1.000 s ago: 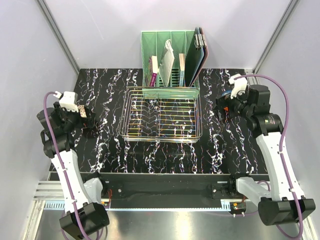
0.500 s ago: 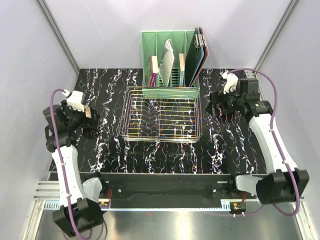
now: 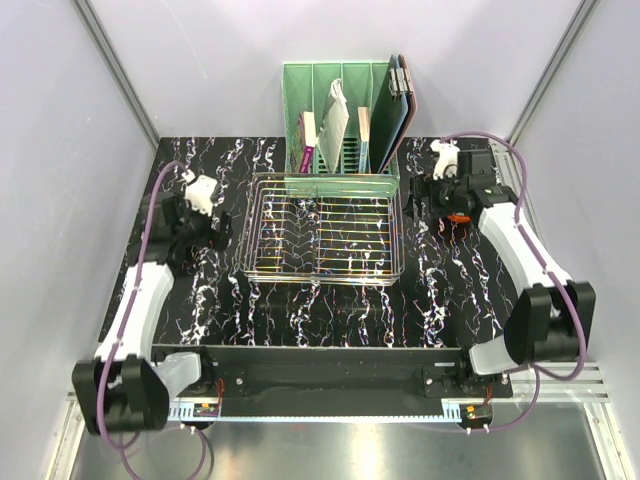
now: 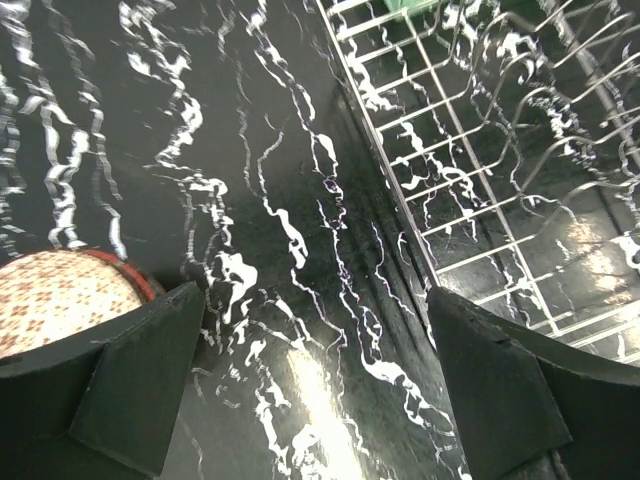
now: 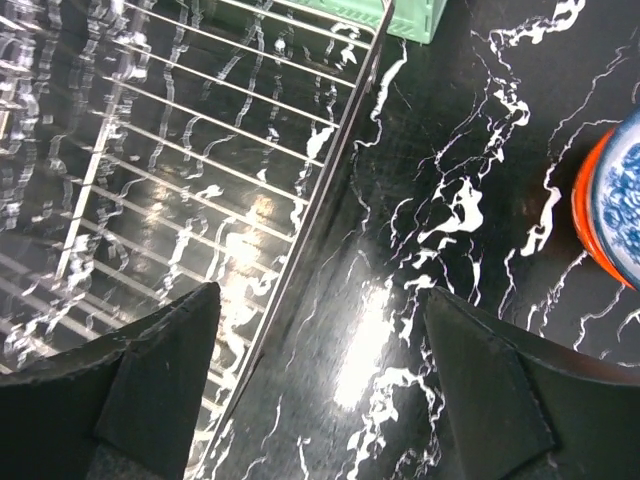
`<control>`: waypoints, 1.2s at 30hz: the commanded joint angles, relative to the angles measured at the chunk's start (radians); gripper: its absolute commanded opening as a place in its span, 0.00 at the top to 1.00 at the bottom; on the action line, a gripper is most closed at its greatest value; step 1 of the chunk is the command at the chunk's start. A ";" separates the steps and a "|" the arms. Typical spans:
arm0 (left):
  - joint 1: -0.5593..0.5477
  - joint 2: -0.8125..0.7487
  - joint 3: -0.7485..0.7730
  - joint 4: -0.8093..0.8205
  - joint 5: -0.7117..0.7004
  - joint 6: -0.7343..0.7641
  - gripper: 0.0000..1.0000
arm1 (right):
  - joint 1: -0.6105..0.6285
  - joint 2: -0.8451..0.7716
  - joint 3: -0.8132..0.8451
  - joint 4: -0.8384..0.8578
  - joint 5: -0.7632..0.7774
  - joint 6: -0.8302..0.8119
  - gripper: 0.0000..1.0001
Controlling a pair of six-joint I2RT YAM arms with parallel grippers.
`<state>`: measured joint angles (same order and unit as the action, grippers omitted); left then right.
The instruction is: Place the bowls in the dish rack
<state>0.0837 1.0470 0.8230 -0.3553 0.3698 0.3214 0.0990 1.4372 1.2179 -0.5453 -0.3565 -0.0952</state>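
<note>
Cream lattice bowl (image 4: 50,305) with a red rim lies at eight o'clock in my left wrist view. It is just outside the left gripper (image 4: 320,385), beside one finger and not between the two. An orange-red bowl (image 5: 612,215) shows at three o'clock in the right wrist view, well off the right gripper (image 5: 320,375). Blue and white shows inside it, and I cannot tell whether that is a second bowl nested there. The wire dish rack (image 3: 325,225) sits mid-table with no bowl in it that I can see, and a green organizer (image 3: 340,120) stands at its twelve o'clock. I judge this to be the approach for a first pick. I would slide each gripper sideways until the bowl's wall stands between the fingers, one inside and one outside, then pinch the rim. From there I would lift clear of the rack's top wire and set the bowl on edge between the tines. Both sets of jaws stand wide apart and hold nothing. Both arms reach forward with wrists bent down toward the marble top, the left at nine o'clock of the rack and the right near two o'clock.
</note>
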 commanded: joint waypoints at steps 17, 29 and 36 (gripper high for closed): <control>-0.028 0.266 0.097 0.164 0.049 0.001 0.01 | 0.171 0.276 0.109 0.137 0.346 -0.015 0.54; -0.055 0.277 0.084 0.170 0.064 0.001 0.01 | 0.174 0.247 0.094 0.139 0.450 -0.026 0.68; -0.070 0.269 0.070 0.168 0.075 0.005 0.01 | 0.174 0.212 0.069 0.139 0.479 -0.040 0.72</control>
<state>0.0265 1.3327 0.8944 -0.2329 0.4084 0.3180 0.2760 1.7168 1.2846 -0.4374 0.0570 -0.1085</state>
